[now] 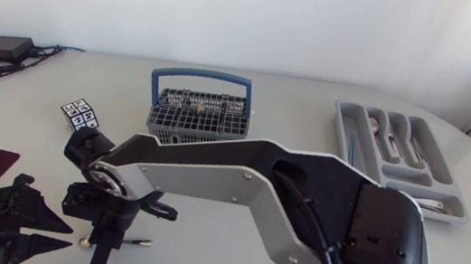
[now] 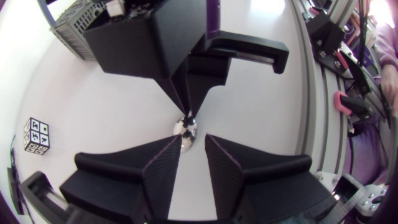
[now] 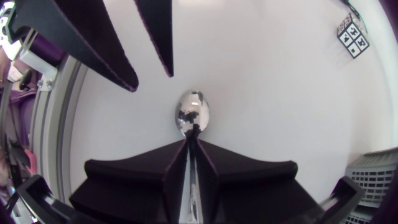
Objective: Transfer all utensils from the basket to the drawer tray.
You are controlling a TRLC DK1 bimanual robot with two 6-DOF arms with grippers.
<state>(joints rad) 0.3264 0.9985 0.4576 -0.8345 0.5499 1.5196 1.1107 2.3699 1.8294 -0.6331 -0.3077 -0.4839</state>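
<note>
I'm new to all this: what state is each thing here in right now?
right gripper: shut on the spoon's handle.
left gripper: open, empty, facing the spoon's bowl.
spoon: held by its handle, down at the table.
basket: upright, handle raised; contents unclear.
drawer tray: several utensils already in it.

The pale grey table (image 1: 311, 115) is seen from overhead by head cam; one shiny metal spoon (image 2: 185, 127) is shared close-up by both wrist cams, faced oppositely
</note>
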